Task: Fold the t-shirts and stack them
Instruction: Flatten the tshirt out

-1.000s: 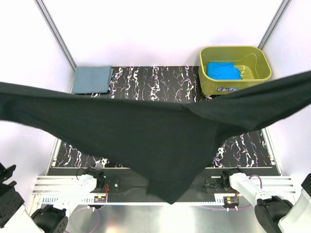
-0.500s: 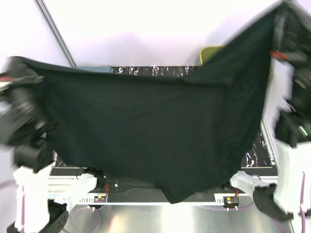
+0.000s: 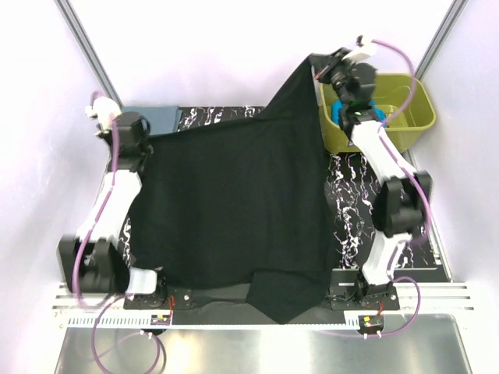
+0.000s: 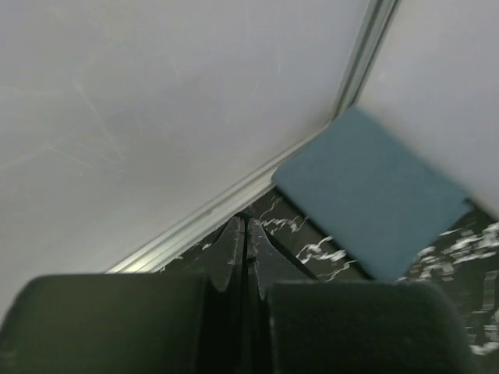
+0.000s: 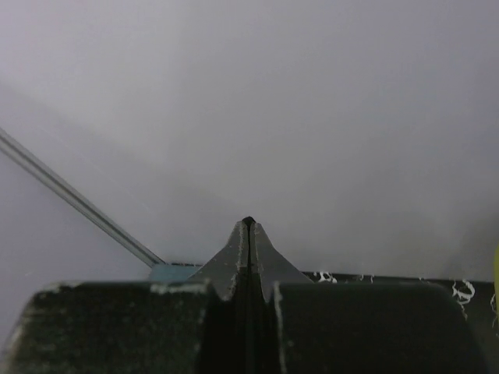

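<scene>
Clenched with left gripper [image 4: 244, 230] and right gripper [image 5: 248, 226] on two corners of the black t-shirt [image 3: 226, 202], holding it stretched between and draped below them, presumably to spread it flat for folding.

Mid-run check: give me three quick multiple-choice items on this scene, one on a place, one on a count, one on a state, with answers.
1. Where is the folded grey-blue t-shirt?
A. far left corner of the table
B. near right corner
C. middle of the near edge

2. How many t-shirts show?
A. one
B. two
C. three

3. The black t-shirt is:
A. folded flat
B. held spread at two corners
C. lying untouched in a heap

Answers:
1 A, it lies at the far left, partly behind the black one.
2 C, black, grey-blue, and a turquoise t-shirt in the tub.
3 B, the left fingers and right fingers are shut on its corners, the right corner raised higher.
</scene>
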Robot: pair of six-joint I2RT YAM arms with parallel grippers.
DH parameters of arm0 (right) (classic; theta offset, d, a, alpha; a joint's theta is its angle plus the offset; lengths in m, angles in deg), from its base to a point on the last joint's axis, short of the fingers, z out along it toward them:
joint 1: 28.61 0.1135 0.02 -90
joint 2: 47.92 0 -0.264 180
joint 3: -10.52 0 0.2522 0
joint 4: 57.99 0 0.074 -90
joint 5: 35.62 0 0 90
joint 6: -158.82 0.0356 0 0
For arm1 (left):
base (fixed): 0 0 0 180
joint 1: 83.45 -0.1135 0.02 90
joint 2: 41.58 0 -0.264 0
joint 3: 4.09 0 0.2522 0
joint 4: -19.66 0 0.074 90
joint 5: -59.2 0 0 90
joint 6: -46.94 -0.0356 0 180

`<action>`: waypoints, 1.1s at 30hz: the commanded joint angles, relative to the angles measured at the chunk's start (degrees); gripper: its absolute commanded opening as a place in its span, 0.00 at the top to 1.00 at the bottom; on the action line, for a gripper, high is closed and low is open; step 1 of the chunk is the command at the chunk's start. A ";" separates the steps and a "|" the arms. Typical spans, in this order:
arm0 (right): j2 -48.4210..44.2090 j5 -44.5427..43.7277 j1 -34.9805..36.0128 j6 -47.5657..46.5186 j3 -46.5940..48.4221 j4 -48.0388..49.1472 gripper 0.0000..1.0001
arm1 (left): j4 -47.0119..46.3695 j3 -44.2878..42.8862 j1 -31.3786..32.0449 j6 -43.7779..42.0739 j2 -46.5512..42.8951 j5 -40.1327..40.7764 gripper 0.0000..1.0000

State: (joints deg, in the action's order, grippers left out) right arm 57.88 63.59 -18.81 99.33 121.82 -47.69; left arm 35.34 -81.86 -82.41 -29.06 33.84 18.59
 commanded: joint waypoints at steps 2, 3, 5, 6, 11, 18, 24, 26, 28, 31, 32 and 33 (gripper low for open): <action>8.88 0.28 0.83 2.10 9.85 7.59 1.00 | -5.52 -3.84 -3.13 3.84 10.76 -1.65 1.00; 10.81 0.71 0.92 2.63 13.26 7.07 1.00 | -4.82 -5.76 -3.41 4.28 12.63 -2.53 1.00; 16.00 2.29 1.18 2.99 16.44 4.79 1.00 | -4.90 -7.44 -4.11 3.67 17.47 -4.38 1.00; 17.32 2.56 1.53 2.64 18.46 4.17 1.00 | -4.81 -8.93 -4.38 3.75 18.88 -4.65 1.00; 23.31 3.09 1.89 1.84 20.94 1.71 1.00 | -2.09 -14.21 -5.34 3.32 26.61 -7.46 1.00; 24.19 3.79 1.89 0.79 18.05 0.12 1.00 | 1.43 -16.85 -6.49 3.31 30.14 -7.46 1.00; 19.19 2.74 1.89 2.63 9.19 -1.99 1.00 | 5.72 -18.61 -7.37 2.96 31.10 -9.65 1.00; 16.47 1.69 1.89 2.98 6.89 -4.44 1.00 | 8.27 -20.44 -7.98 3.14 31.89 -11.68 1.00; 13.84 1.60 1.97 3.16 3.72 -5.42 1.00 | 11.61 -21.42 -8.24 3.49 32.86 -12.64 1.00; 10.85 0.99 1.89 3.07 1.52 -8.93 1.00 | 14.69 -23.17 -8.68 3.31 34.35 -14.57 1.00; 10.22 0.72 1.89 2.90 1.08 -10.68 1.00 | 15.48 -23.96 -8.77 3.49 34.71 -14.76 1.00; 9.17 0.54 1.80 2.46 0.38 -11.74 1.00 | 16.79 -24.41 -8.86 3.58 35.41 -14.93 1.00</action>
State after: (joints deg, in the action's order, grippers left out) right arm 75.54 65.76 -17.04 102.23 122.34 -57.94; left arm 48.54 -102.91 -90.56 -26.19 67.78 5.56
